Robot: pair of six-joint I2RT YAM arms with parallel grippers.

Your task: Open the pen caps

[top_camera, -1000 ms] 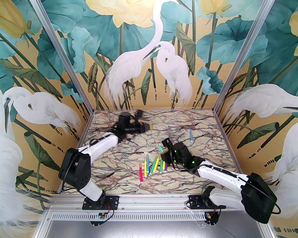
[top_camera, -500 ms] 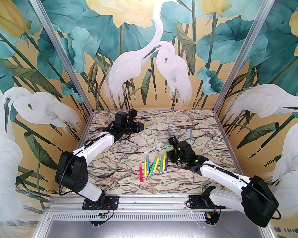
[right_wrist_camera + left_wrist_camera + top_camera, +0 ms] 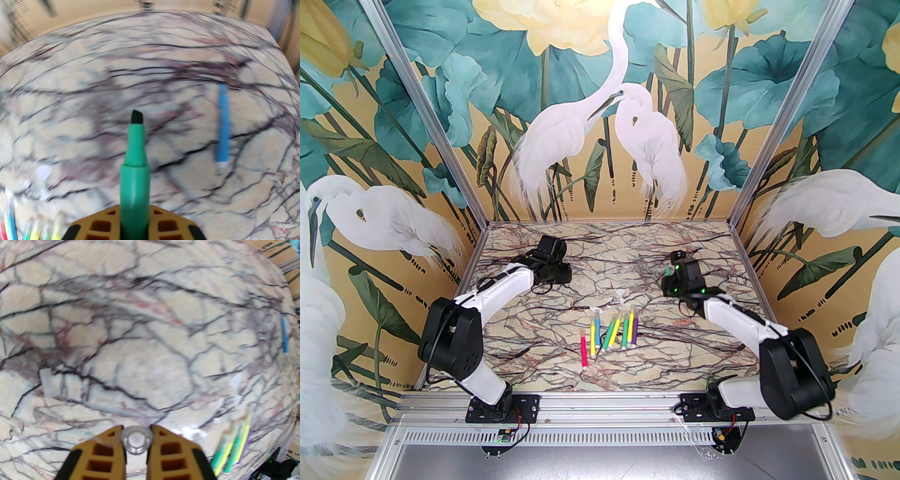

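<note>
Marble-look tabletop (image 3: 525, 337), cream with black and reddish veins, forms the floor of a booth. Its three walls carry a mural (image 3: 600, 117) of white egrets, teal lotus leaves and pale yellow blooms on ochre. Aluminium posts (image 3: 770, 131) mark the far corners, and an aluminium rail (image 3: 604, 403) runs along the near edge where both arms are bolted.

Near the middle of the table lies a row of coloured pens (image 3: 614, 330), roughly parallel, with a pink pen (image 3: 584, 349) at its left end. Just beyond them sit two loose clear caps (image 3: 620, 295). The left gripper (image 3: 136, 427), over the far left of the table, has its yellow fingers pinched on a clear pen cap (image 3: 137, 442) seen end-on. Another cap (image 3: 45, 383) lies on the marble ahead of it. The right gripper (image 3: 135, 211), towards the far right, clamps a green marker (image 3: 134, 164) with its dark chisel tip bare. A blue pen (image 3: 222, 124) lies flat on the surface beyond it.
</note>
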